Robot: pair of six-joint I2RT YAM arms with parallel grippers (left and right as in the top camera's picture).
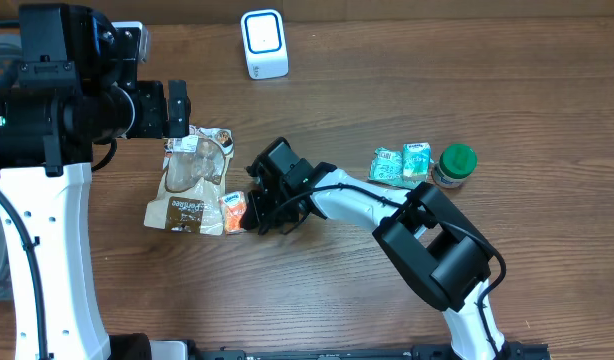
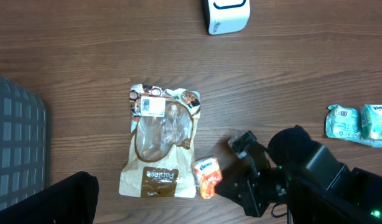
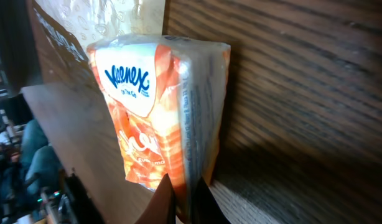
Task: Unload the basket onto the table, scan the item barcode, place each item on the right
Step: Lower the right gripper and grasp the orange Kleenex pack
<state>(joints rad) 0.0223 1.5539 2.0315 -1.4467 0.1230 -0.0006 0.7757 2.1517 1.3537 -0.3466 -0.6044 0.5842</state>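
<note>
The right gripper point(image 3: 186, 200) is pinching the sealed seam of the orange tissue pack point(image 3: 160, 106), with both jaws pressed together on the wrapper edge. The pack is lying left of the centre of the table point(image 1: 437, 60), toward the near edge, with its printed brand face turned toward the right arm. It is resting against the near right corner of the brown pouch point(image 2: 160, 146). The pouch is lying flat, with its clear window facing up and a white label point(image 2: 152, 106) showing at its far end. The left gripper point(image 1: 179, 110) is hovering above the far end of the pouch with its jaws spread wide and is holding nothing. The white scanner unit point(image 1: 264, 43) is standing near the far edge of the table, well apart from both grippers. Two teal tissue packs point(image 1: 401, 164) are lying side by side toward the right edge, and a green-lidded jar point(image 1: 454, 166) is standing just beside them on the right.
</note>
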